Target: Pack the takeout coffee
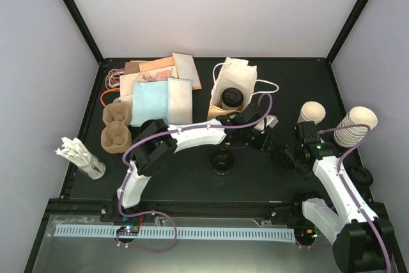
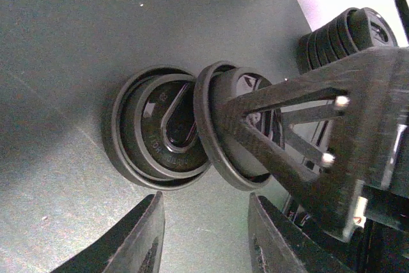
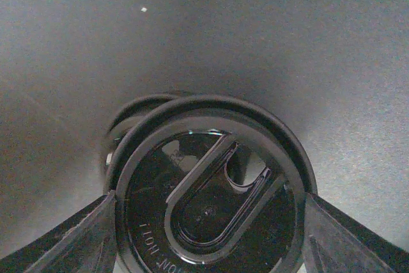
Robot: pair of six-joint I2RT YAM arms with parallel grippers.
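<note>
right gripper [image 3: 208, 225] clamps a loose lid [image 3: 204, 158], left gripper [image 2: 204, 222] apart; takeout coffee [image 1: 231, 96] seemingly half-hidden in bag [image 1: 238, 71].

top cam fixed high behind my arm bases, looking down on whole table [image 1: 192, 177]. wrist cams low, very close. left one faces across, side-on to black lid [image 2: 220, 135] in right gripper [image 3: 209, 212] — right one looks straight onto same lid.

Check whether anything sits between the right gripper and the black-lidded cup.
Yes: from above, the left gripper and its wrist lie between the right gripper and the black-lidded cup. The right gripper holds a loose lid.
</note>
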